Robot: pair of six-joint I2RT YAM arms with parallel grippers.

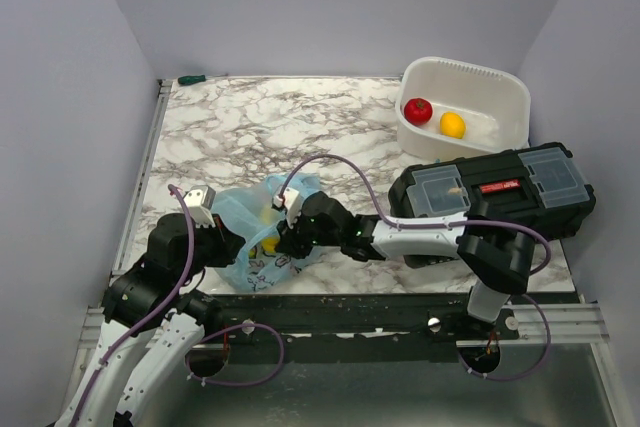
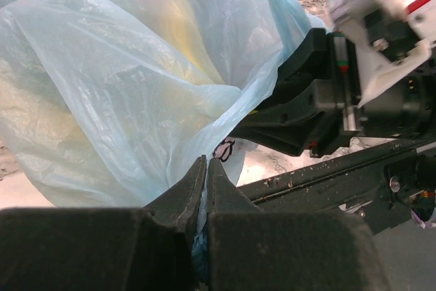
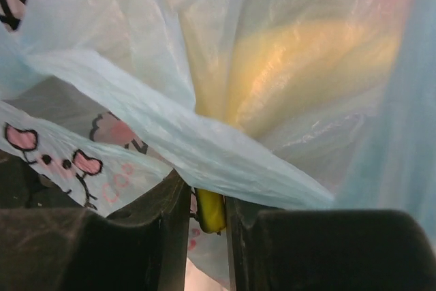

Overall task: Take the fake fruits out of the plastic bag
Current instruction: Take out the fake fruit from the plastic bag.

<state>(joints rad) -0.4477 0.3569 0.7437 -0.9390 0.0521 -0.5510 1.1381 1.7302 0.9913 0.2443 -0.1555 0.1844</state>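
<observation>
Black jaws of the left gripper (image 2: 206,163) are pressed together on a fold of the plastic bag (image 2: 122,100), a thin, crinkled, light-blue film that fills most of the left wrist view. The right gripper (image 3: 210,192) is clamped on the narrow yellow end of what looks like the banana (image 3: 211,212). More of that yellow shape shows blurred through the film above the jaws, and a band of bag film drapes across their tips.

A cartoon print (image 3: 61,161) on the bag shows pink and white figures with black outlines. No words can be read on it.

From above, the bag lies near the front edge of the marble-patterned worktop (image 1: 300,127), between the two arms. The left arm holds its left side and the right arm reaches into it from the right. Yellow shows through the film between them.

Well apart, at the far right corner, stands a white tub (image 1: 510,97). Inside it lie a red fruit (image 1: 418,110) and a yellow citrus (image 1: 452,125), just beside each other. In front of the tub sits a black case (image 1: 500,192) with clear lid compartments and a red label (image 1: 497,187) too small to read. The right arm's upper link overlaps its near edge. A small green object (image 1: 191,78) rests at the far left corner.
</observation>
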